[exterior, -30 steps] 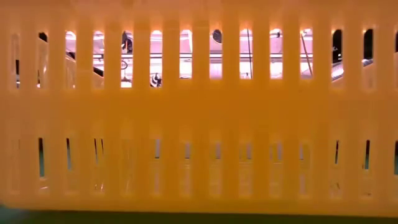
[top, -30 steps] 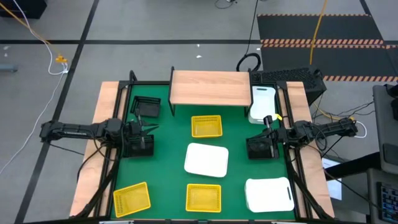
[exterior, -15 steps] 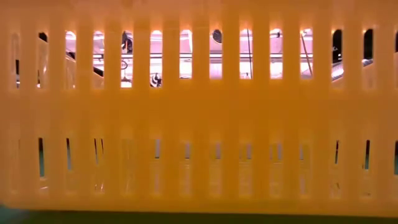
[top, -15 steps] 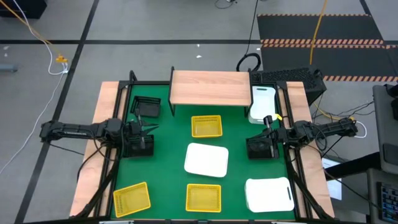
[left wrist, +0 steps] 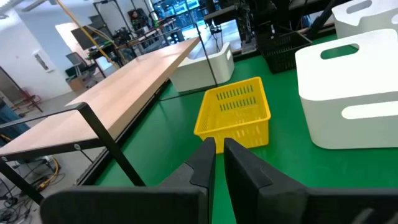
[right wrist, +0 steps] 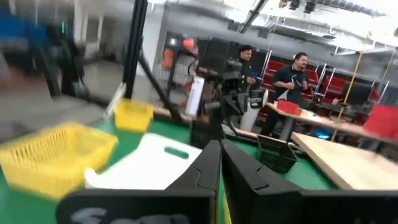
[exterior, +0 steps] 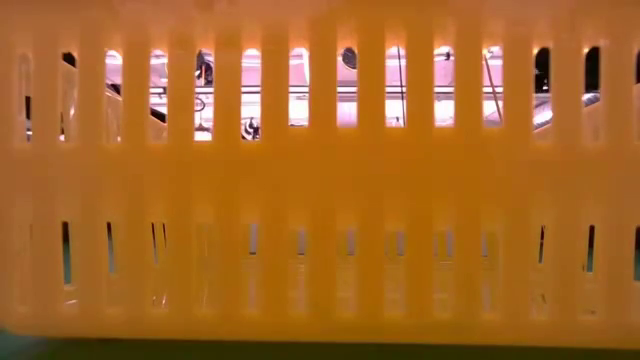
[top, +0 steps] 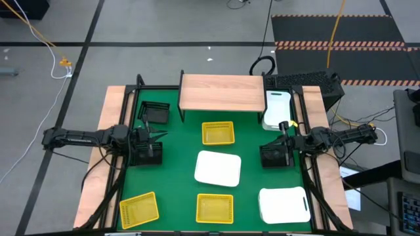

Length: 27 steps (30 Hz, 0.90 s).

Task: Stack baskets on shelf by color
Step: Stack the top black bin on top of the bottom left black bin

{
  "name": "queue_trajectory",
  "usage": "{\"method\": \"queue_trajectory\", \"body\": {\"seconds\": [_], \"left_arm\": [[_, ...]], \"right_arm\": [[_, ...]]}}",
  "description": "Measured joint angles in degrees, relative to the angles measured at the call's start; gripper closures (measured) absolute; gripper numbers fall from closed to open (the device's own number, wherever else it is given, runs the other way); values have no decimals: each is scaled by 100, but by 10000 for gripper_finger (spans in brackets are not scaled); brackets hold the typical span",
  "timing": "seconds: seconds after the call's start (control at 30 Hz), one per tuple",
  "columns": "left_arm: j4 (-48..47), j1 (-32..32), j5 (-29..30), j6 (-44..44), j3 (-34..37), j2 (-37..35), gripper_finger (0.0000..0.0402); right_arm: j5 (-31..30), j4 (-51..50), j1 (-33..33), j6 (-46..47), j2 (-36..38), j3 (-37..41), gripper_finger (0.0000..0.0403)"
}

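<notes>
The light wood shelf (top: pixel 222 92) stands at the table's far side. Three yellow baskets rest on the green mat: one mid-table (top: pixel 218 132), two near the front edge (top: pixel 139 208) (top: pixel 214 208). White baskets sit at the centre (top: pixel 218 168), the front right (top: pixel 283 204) and beside the shelf's right end (top: pixel 277 108). A black basket (top: pixel 155 113) lies at the far left. My left gripper (top: pixel 157 134) (left wrist: pixel 219 149) hovers shut at the left side. My right gripper (top: pixel 284 139) (right wrist: pixel 221 152) hovers shut at the right side. Both hold nothing.
Dark boxes, perhaps more black baskets, sit just below each gripper (top: pixel 146 153) (top: pixel 275 156). A yellow basket wall (exterior: pixel 320 200) fills the low view. People stand in the room beyond the table (right wrist: pixel 292 81). Wooden strips (top: pixel 108 131) edge the table.
</notes>
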<state>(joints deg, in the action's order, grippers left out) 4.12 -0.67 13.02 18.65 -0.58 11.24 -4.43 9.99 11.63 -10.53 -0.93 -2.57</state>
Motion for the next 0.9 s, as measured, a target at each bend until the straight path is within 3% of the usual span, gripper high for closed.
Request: {"method": "queue_trajectory", "body": {"seconds": [0.17,0.27,0.43,0.67,0.8,0.9], "left_arm": [[362,0,103,39,-2,-1,364],[741,0,48,-367,-2,-1,364],[1277,0,47,-1030,-2,-1,364],[1519,-9,33,-1798,-4,1,364],[1580,0,173,-1712,-4,-1,364],[1900,0,251,-1465,-3,-1,364]], "right_arm": [[-47,1465,-2,1110,-63,0,394],[-11,2300,-2,1597,-70,0,394],[-332,2882,-2,906,-77,0,394],[463,1764,0,1235,-329,0,394],[324,1553,5,1410,-846,0,394],[157,2016,5,1289,-1351,-2,394]]}}
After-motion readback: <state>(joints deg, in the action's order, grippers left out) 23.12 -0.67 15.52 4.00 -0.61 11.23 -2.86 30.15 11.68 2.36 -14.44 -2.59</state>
